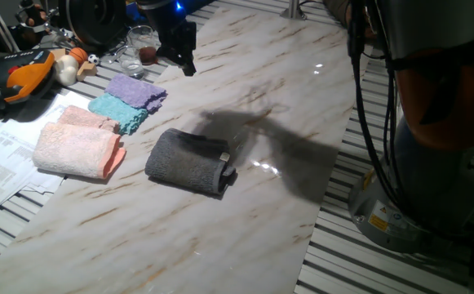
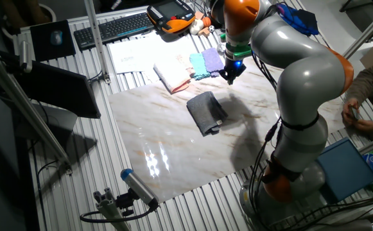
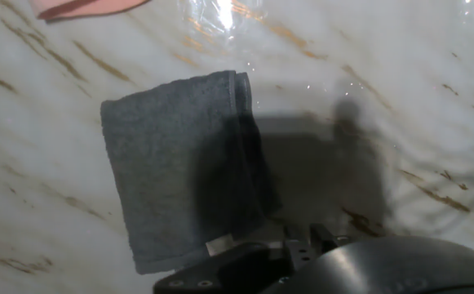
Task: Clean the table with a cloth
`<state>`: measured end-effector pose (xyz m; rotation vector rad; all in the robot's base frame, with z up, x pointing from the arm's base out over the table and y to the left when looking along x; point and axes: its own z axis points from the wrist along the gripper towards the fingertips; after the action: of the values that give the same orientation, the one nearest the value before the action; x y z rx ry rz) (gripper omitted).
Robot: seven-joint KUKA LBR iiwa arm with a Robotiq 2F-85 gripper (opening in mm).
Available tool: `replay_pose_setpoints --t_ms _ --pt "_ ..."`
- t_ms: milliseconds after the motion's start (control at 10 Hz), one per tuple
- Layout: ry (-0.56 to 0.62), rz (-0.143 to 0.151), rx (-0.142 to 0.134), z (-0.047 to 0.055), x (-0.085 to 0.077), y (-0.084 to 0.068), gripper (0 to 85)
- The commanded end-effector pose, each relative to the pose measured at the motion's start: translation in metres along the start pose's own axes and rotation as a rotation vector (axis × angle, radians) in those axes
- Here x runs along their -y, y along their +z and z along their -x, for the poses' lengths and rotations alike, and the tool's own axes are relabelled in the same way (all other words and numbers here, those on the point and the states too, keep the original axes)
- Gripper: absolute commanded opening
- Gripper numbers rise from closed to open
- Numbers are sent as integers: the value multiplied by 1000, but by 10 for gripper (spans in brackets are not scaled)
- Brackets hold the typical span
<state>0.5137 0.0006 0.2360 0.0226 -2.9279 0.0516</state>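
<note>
White marble-look table (image 1: 220, 229) with thin tan veins fills one fixed view, ringed by ribbed metal slats (image 1: 400, 261). Near the middle of the table lies the cloth (image 1: 189, 162), dark charcoal grey and folded, a small light tag at one end. Toward the table's left edge sit a pink towel (image 1: 77, 147), a teal cloth (image 1: 118, 112) and a purple cloth (image 1: 136, 90), close together. At the far edge the dark gripper (image 1: 186, 59) hangs above the tabletop, well apart from the cloth, holding nothing; whether its jaws are spread or closed cannot be told. From the other fixed view, the grey and orange arm (image 2: 295, 70) bends over the table (image 2: 167, 154), its gripper (image 2: 232, 76) near the coloured cloths, and the cloth (image 2: 206, 112) lies flat beside it, untouched. From the hand view, the cloth (image 3: 175, 163) lies on the table (image 3: 41, 204) below, partly in shadow, and only the hand's dark body shows at the bottom edge, so the fingers cannot be made out.
</note>
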Motion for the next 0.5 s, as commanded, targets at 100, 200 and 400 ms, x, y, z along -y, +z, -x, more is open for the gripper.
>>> replay_pose_setpoints --t_ms 100,200,400 --pt "-14 3 0 0 0 0 0" --pt "2 7 16 0 0 0 0" --pt "-4 13 29 0 1 0 0"
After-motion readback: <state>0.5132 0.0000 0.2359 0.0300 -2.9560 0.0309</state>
